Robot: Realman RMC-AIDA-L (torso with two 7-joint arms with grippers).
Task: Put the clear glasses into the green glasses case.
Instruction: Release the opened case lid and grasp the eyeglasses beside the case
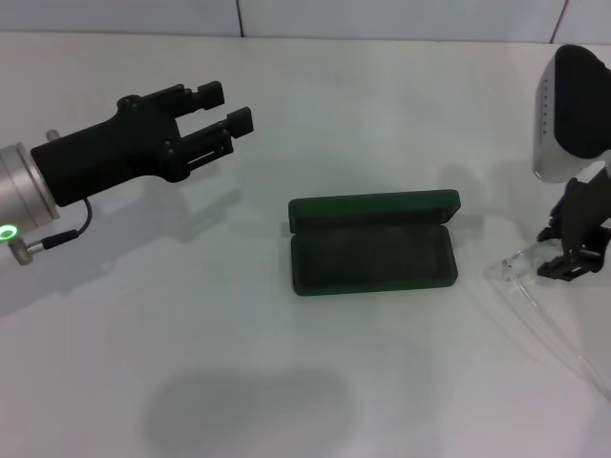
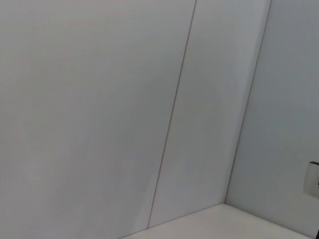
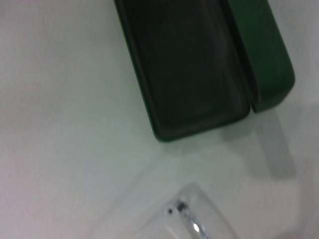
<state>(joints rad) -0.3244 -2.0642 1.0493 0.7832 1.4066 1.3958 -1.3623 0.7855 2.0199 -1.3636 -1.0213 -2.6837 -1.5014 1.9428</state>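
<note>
My right gripper [image 1: 571, 256] hangs at the table's right edge, its black fingers still part open around the fully transparent, colourless plastic glasses [image 1: 535, 286], one thin clear arm trailing toward the near right corner. My left gripper [image 1: 225, 107] hovers well off to the left above the white table [image 1: 239, 382], fingers spread with nothing between them. The dark green, rectangular, round-cornered hard glasses case [image 1: 372, 243] lies open mid-table, lid tipped back, and I see only its dark lining inside.
</note>
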